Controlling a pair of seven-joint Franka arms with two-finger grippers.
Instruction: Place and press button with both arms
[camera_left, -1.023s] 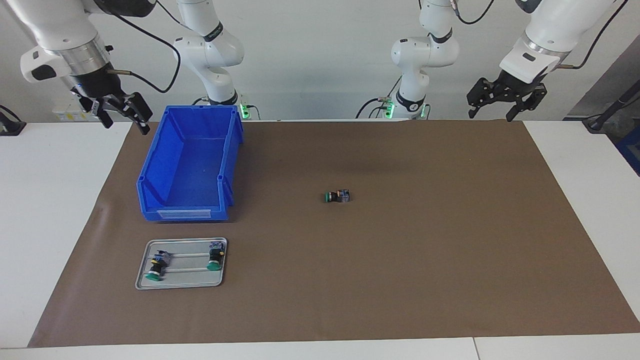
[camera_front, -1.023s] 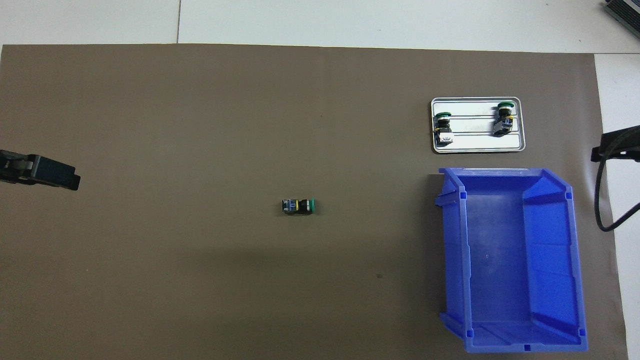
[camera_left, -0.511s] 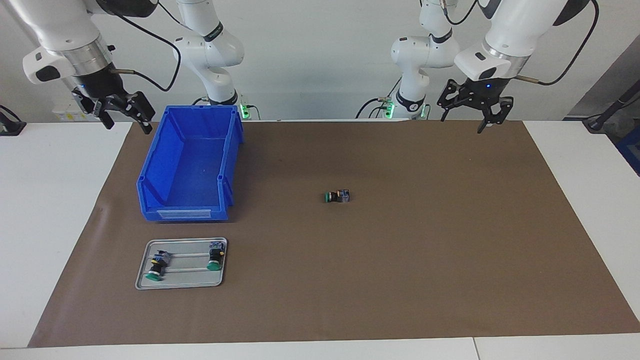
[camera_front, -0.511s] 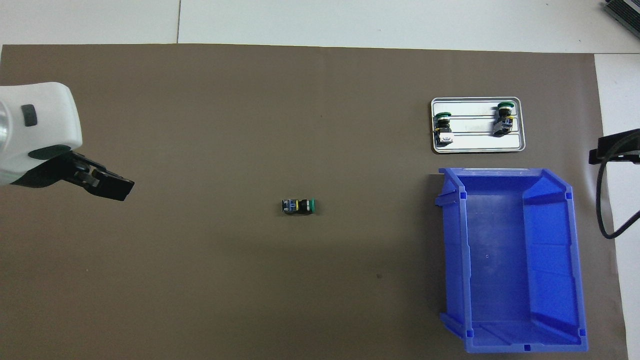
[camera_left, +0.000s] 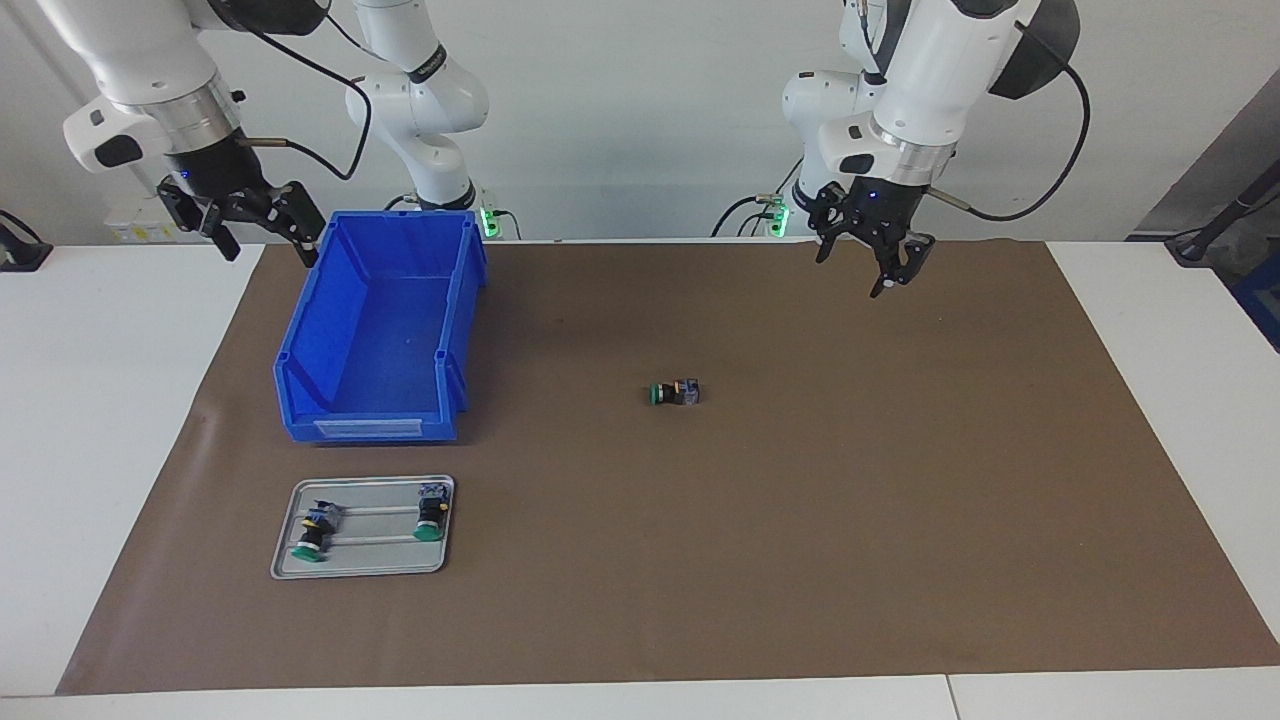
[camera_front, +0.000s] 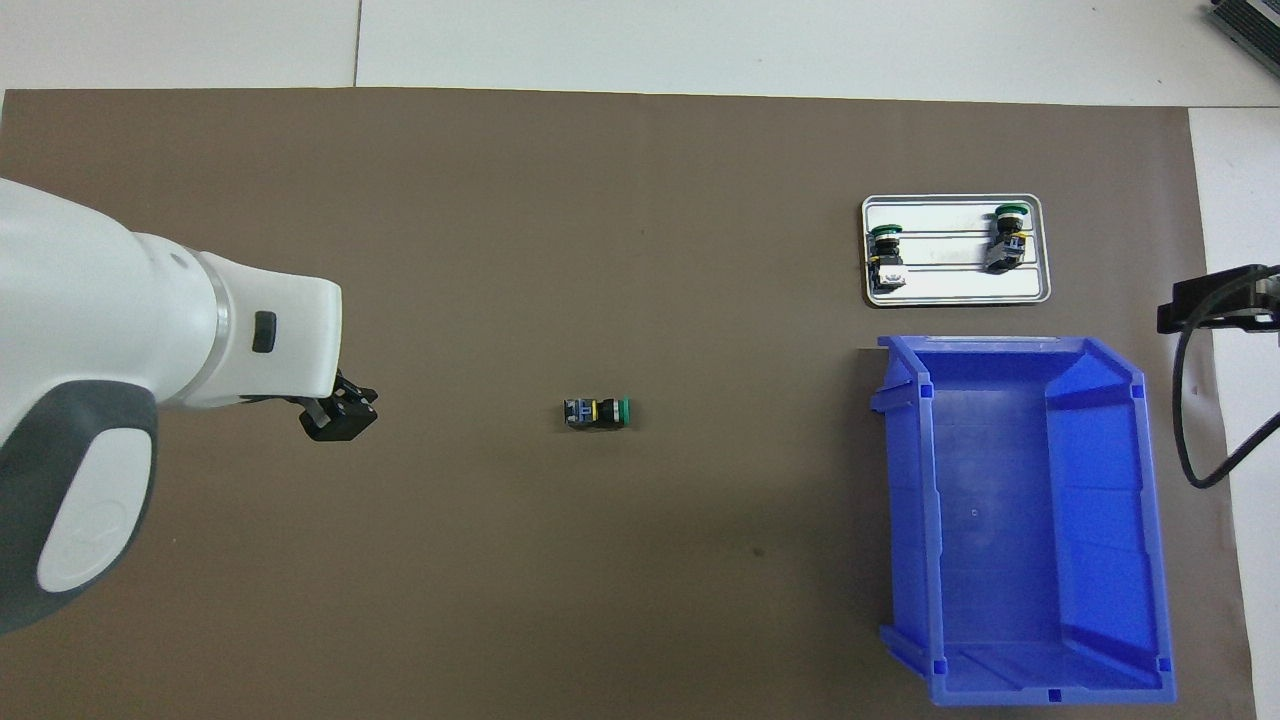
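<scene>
While the button (camera_left: 675, 393) lies on its side mid-mat (camera_left: 800, 500), green cap toward the right arm's end, nothing holds it. Our left gripper (camera_left: 872, 262) hangs high over the mat at the left arm's end, well apart from the button, empty; its fingers look apart in the facing view, though how wide we cannot tell. Our right gripper (camera_left: 250, 225) hangs just beside the bin (camera_left: 380, 330) rim, fingers apart, empty, and that arm waits.

The tray (camera_left: 362, 570), farther from the robots than the bin, carries two other buttons (camera_left: 312, 535) (camera_left: 430, 520) laid across its rails.

The step in hand, as we read it: left arm goes for the loose button. To do it well:
- come in over the button, then drop straight down, wrist vertical
- turn the fingers to span the black body across its short width, not cap to terminal block; lengthwise it is too long and may squirt out
- fingers wide enough before descent, tips either side, not on top
- grip the body's middle, clear of the green cap, so the cap stays free for pressing
- close gently, since a small round body likely rolls if one finger touches first
- keep the right gripper out of the way until the button is set
</scene>
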